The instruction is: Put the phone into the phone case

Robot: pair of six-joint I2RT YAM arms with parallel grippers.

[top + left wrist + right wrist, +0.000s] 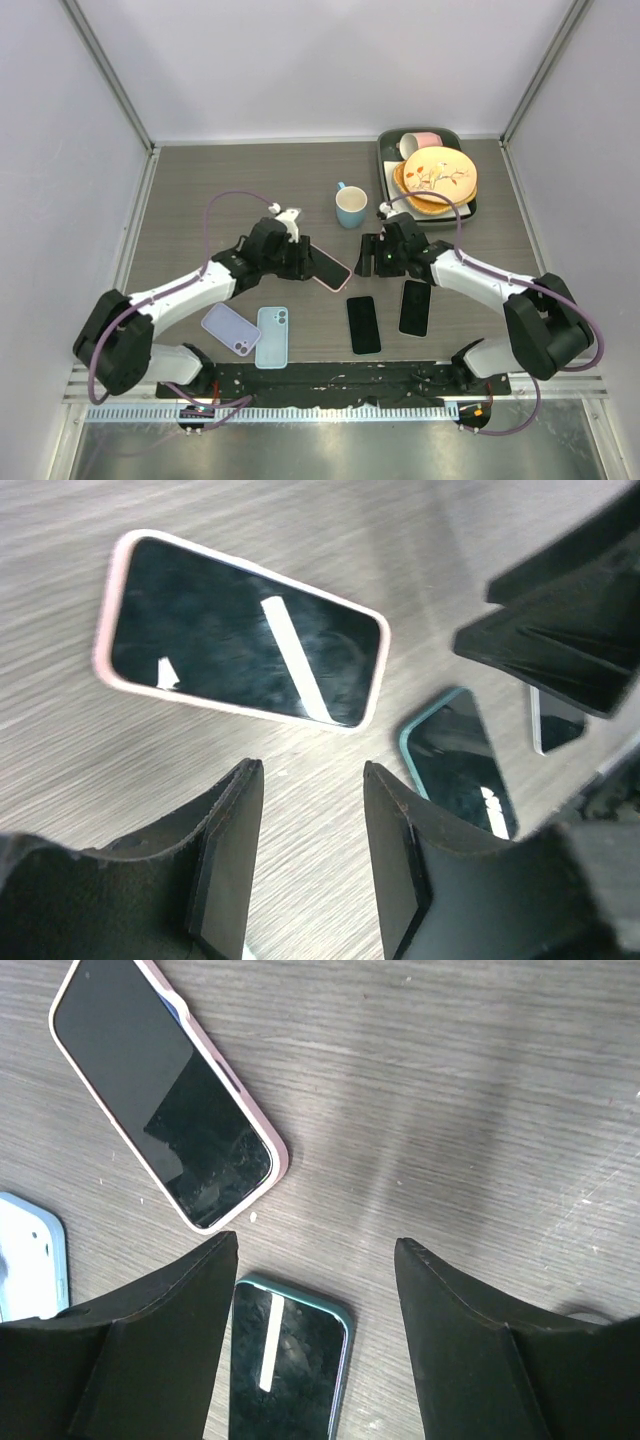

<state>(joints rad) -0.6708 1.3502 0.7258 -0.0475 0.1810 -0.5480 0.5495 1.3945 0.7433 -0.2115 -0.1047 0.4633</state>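
The phone [330,268] is lying screen-up inside the pink case [102,640], just on the arms' side of the blue mug [351,207]. The left gripper [312,775] and right gripper [315,1248] are hovering beside it, jaws apart and gripping nothing. Seating looks finished, so each arm should be lifting straight up without brushing the case, once the corners are sitting flush. Farther from the mug, four more items are lying: a teal phone [363,324], a dark phone [415,307], a lavender back [231,328] and a blue back [272,336]. There are two mugs.
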